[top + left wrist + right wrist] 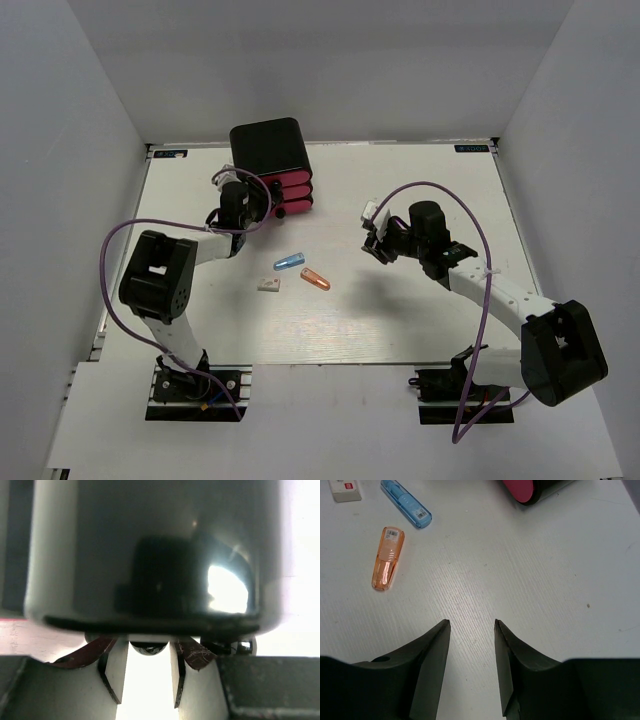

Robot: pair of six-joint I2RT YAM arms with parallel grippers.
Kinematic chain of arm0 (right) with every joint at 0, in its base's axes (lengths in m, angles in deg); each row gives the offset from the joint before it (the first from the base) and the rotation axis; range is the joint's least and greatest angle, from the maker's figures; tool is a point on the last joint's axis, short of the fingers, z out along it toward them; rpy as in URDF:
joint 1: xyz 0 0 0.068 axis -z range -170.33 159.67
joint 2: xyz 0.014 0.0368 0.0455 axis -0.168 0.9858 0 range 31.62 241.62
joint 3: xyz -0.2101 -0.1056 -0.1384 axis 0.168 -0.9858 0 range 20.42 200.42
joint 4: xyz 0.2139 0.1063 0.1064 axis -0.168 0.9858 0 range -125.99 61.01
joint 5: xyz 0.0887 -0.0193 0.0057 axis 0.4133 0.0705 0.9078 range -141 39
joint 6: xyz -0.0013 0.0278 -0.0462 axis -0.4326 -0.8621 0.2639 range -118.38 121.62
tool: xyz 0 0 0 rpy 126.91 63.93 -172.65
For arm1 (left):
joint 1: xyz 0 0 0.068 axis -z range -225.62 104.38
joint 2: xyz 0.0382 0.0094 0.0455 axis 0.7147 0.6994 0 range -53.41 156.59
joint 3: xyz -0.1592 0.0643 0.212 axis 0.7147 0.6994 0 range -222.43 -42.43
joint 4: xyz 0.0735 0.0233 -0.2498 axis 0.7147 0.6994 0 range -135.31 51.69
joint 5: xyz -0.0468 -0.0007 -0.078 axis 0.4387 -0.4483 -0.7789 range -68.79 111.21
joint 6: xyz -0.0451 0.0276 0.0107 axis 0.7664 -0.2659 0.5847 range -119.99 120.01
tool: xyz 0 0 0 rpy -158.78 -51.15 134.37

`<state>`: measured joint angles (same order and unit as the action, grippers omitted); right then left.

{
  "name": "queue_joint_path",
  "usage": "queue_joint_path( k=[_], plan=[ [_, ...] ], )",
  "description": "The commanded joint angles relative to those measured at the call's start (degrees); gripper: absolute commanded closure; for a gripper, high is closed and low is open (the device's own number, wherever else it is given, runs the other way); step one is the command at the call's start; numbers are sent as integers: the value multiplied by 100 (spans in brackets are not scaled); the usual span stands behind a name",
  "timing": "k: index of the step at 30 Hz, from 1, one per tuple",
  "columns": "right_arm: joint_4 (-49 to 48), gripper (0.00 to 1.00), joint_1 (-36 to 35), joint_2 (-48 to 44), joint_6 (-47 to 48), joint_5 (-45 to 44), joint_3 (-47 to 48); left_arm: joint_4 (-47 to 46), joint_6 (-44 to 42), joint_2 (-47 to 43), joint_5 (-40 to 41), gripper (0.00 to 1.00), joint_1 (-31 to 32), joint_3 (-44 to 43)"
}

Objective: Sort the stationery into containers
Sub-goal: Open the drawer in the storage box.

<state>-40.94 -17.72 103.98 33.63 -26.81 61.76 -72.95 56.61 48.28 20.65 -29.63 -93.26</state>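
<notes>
White walls (330, 60) are closing round a white table (420, 320), and three pieces of the stationery are lying loose near its middle. An orange pen (315, 279) is lying on its side, its long axis running diagonally from far left to near right. A light blue pen (289, 262) is lying just beside it on the far-left side at a different slant, and a white block (267, 285) is sitting left of both. None of the three is touching another. Beyond them, at the far left, the black box (265, 145) is standing with its pink-red drawers (292, 195) facing the pens.

The right tool (471, 622) is hovering over bare table with its jaws spread and nothing between them. In its own camera the orange pen is lying ahead and off to the left, its length running roughly crosswise to the line along which the jaws close. Seen from above, this arm is nearer that pen than the left one, so a pick is probably calling for a reach forward and leftward with little turning of the wrist.

The left tool (148, 662) is hanging right at the front of the box, with a black knob (148, 648) sitting at its fingertips. The jaws are pinching that knob, but I cannot tell which drawer it belongs to.
</notes>
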Motion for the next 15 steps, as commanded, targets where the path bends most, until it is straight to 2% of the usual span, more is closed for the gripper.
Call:
queue_joint_path(
  k=[1, 4, 10, 15],
  plan=[
    [-208, 53, 15, -143, 217, 174, -74, 39, -52, -289, 117, 73, 36, 204],
    [-94, 46, 15, -152, 419, 454, -126, 189, -114, -676, 169, 75, 36, 511],
    [64, 44, -20, 15, 570, 745, -109, 381, -167, -1501, 284, 75, 36, 1197],
    [327, 41, -64, 261, 684, 1236, 128, 443, -167, -1819, 355, 73, 36, 1558]
  ],
)
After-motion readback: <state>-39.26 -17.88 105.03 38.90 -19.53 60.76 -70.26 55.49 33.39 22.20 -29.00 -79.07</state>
